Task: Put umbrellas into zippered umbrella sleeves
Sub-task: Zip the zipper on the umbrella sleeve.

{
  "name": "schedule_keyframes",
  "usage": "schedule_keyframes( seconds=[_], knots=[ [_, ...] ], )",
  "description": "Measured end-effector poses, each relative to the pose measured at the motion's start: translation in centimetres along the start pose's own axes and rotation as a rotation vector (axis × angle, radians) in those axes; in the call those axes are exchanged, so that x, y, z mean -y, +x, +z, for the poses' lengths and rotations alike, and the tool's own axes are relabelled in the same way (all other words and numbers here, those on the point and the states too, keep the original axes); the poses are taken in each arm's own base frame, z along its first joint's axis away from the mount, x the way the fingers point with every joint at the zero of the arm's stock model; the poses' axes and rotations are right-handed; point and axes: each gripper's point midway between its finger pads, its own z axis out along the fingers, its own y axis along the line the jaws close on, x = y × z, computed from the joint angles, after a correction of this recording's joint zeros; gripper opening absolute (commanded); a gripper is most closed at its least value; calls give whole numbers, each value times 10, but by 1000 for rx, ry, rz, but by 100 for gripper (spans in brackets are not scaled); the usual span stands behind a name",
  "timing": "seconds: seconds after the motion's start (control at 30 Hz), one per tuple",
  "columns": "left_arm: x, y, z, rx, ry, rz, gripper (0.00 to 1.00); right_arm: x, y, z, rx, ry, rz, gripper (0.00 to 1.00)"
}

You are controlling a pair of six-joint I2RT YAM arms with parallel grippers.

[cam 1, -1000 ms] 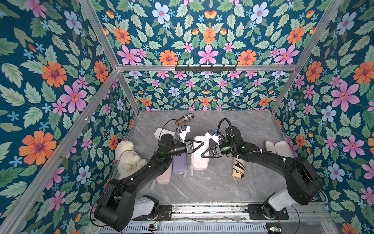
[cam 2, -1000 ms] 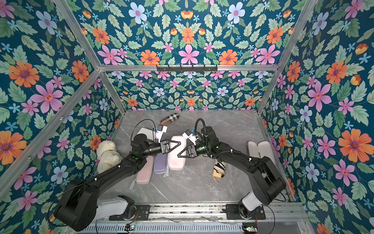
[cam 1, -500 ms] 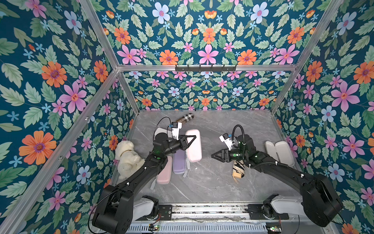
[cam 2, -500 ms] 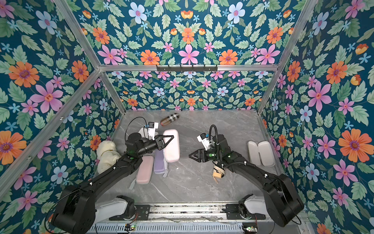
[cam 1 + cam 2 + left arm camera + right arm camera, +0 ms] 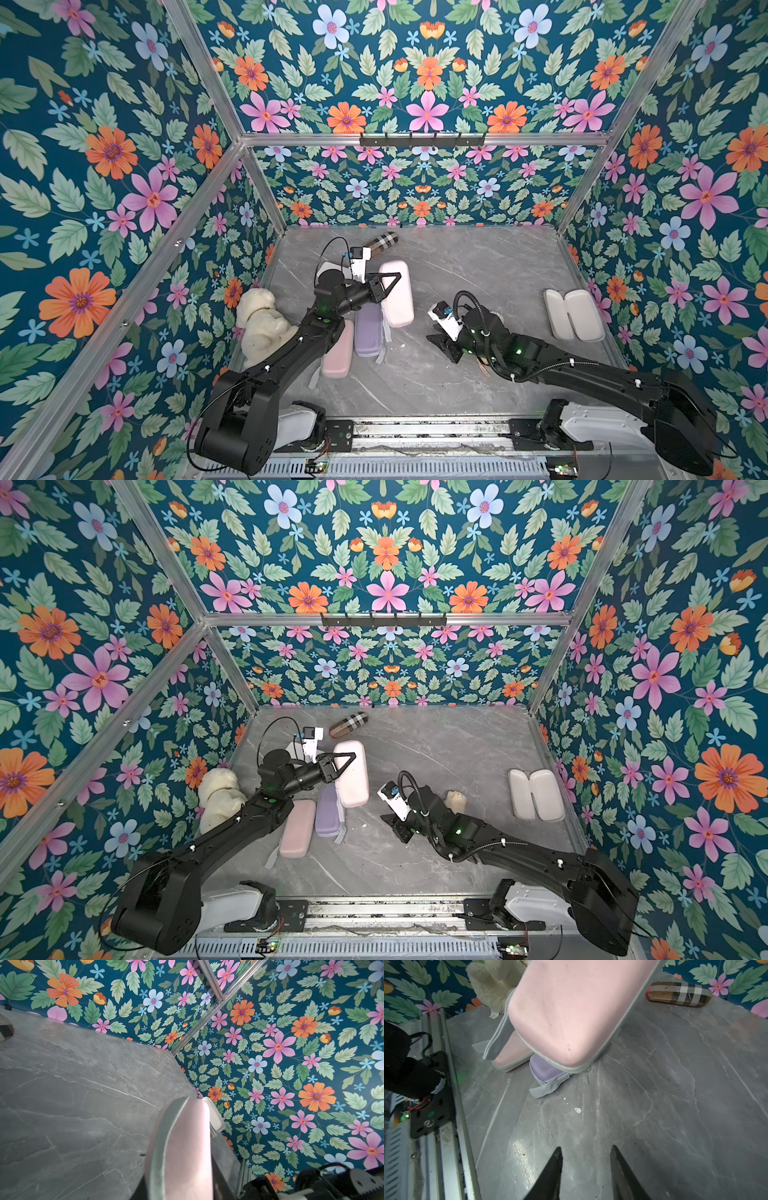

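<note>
Since the earlier frames the arms have parted. The left gripper [image 5: 388, 282] has carried the pale pink sleeve [image 5: 401, 301] toward the upper left of the table [image 5: 478, 266]. The right gripper [image 5: 438, 344] has drawn back to the lower centre.

- **Left arm:** its jaws appear to pinch the sleeve's edge, which rises between them in the left wrist view. The sleeve's lower end overlaps the lavender sleeve [image 5: 368, 328].
- **Right arm:** its jaws stand spread and empty over bare marble.
- **Cream umbrella** [image 5: 455, 801]: mostly hidden by the right arm, it lies just to the right of that gripper's wrist, behind the fingertips. Its long axis cannot be told.
- **Open sleeve** [image 5: 573, 316]: it lies farther right, near the wall, with its long axis running roughly up and down the frame.

The right arm is the nearer to both. Reaching the umbrella probably calls for turning that gripper back toward the right.
</note>
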Motion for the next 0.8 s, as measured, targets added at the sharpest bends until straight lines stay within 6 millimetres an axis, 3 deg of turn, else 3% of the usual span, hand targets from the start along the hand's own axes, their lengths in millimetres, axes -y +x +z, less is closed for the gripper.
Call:
schedule_keyframes(
  seconds=[0.17,0.4,0.8],
  knots=[
    [1,2,-2,16,17,-28,0,-2,-1,20,-15,20,-38,45],
    [0,4,-2,25,33,-54,0,2,-12,41,13,44,-40,37],
    [3,3,0,40,48,-56,0,3,-21,49,24,49,-70,22]
  ],
)
